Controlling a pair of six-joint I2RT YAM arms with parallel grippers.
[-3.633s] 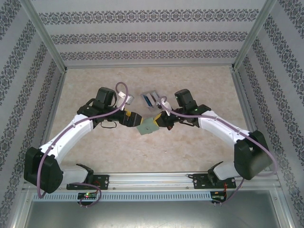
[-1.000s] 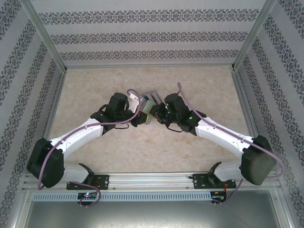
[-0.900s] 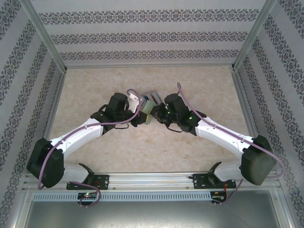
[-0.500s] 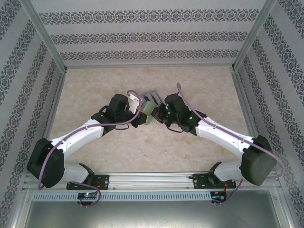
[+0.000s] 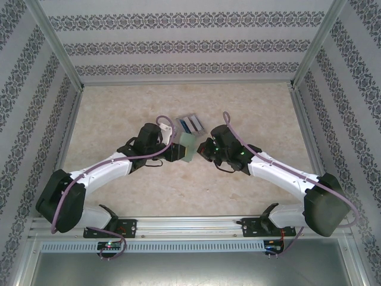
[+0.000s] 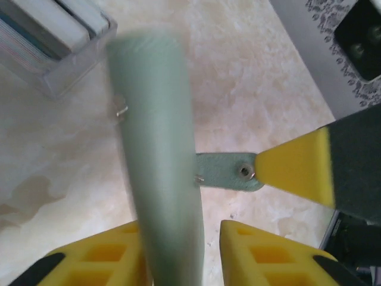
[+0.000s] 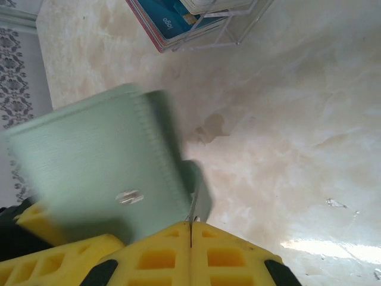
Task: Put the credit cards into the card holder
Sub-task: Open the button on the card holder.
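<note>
The card holder point(image 5: 189, 147), a pale grey-green wallet, is held up just in front of the clear tray between both grippers. My right gripper point(image 7: 190, 225) is shut on its snap tab point(image 6: 229, 171); the wallet body point(image 7: 101, 167) spreads to the left of it. My left gripper point(image 6: 178, 229) straddles the wallet's edge point(image 6: 158, 149) with its jaws apart and a gap beside the right finger point(image 6: 262, 250). The credit cards point(image 7: 172, 18), teal, blue and white, stand on edge in the clear tray point(image 5: 190, 123).
The clear tray's wall point(image 6: 65, 74) is just beyond the wallet. Bare marble tabletop point(image 5: 238, 107) lies all around, closed in by patterned walls and metal frame posts point(image 5: 74, 89). The two arms meet mid-table.
The right gripper has closed on the wallet's tab and the left jaws have opened off the wallet. Both arms and the wallet have drawn slightly back from the tray.
</note>
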